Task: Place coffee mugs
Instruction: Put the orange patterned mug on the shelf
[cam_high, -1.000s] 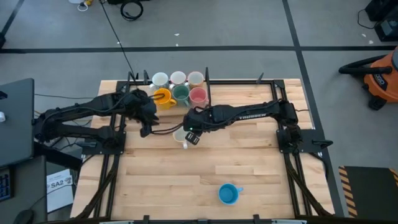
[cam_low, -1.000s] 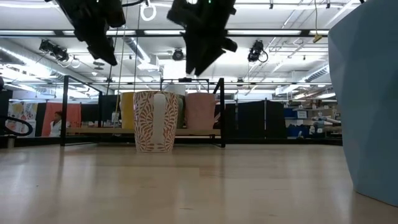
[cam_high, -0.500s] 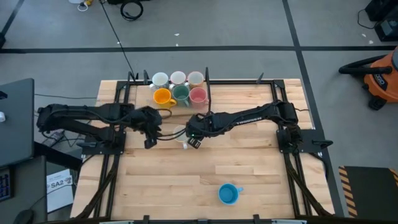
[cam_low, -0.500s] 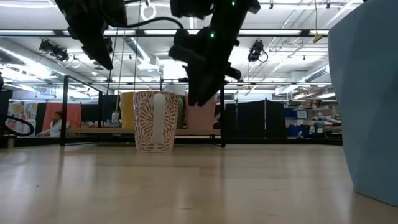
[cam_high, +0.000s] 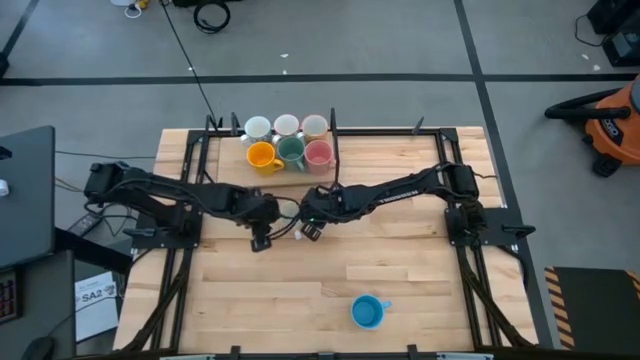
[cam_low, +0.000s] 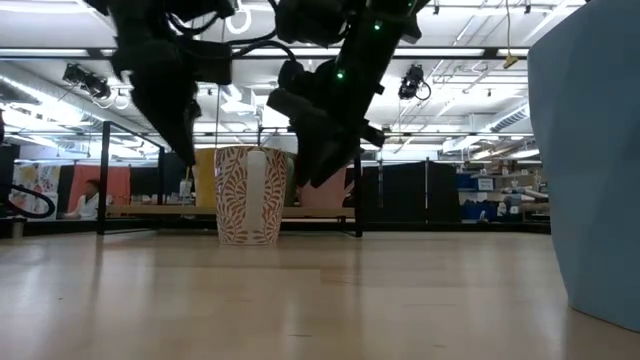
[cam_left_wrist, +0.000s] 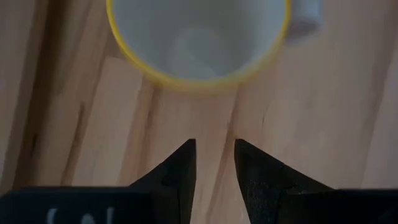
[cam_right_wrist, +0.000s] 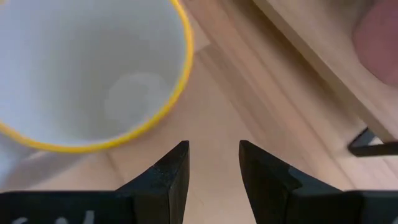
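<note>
Dark fingers of the left gripper (cam_left_wrist: 211, 163) stand a narrow gap apart with nothing between them, pointing down at bare wood just short of a patterned mug (cam_left_wrist: 198, 40) whose yellow rim and white inside fill the far part of the left wrist view. The right gripper (cam_right_wrist: 213, 163) is likewise parted and empty, its tips over the boards with the same mug (cam_right_wrist: 87, 71) just beyond them.

From above, both grippers meet near the middle of the wooden table (cam_high: 420, 290), the left gripper (cam_high: 262, 236) on one side and the right gripper (cam_high: 312, 226) on the other, with the mug between them and mostly hidden by the arms. Across the table top it shows as an upright cup with a brown leaf print (cam_low: 248, 195), mouth up, both grippers hanging just above it to either side.

Neither tip yet straddles the rim; each would have to come forward and down to take the wall. They look about equally near, so I cannot say which will take it.

Behind, six mugs sit packed in two rows on a raised board: three pale ones at the back, then orange (cam_high: 260, 156), green (cam_high: 290, 152) and pink (cam_high: 318, 154). A light blue mug (cam_high: 367, 312) stands alone, well apart, near the front edge.
</note>
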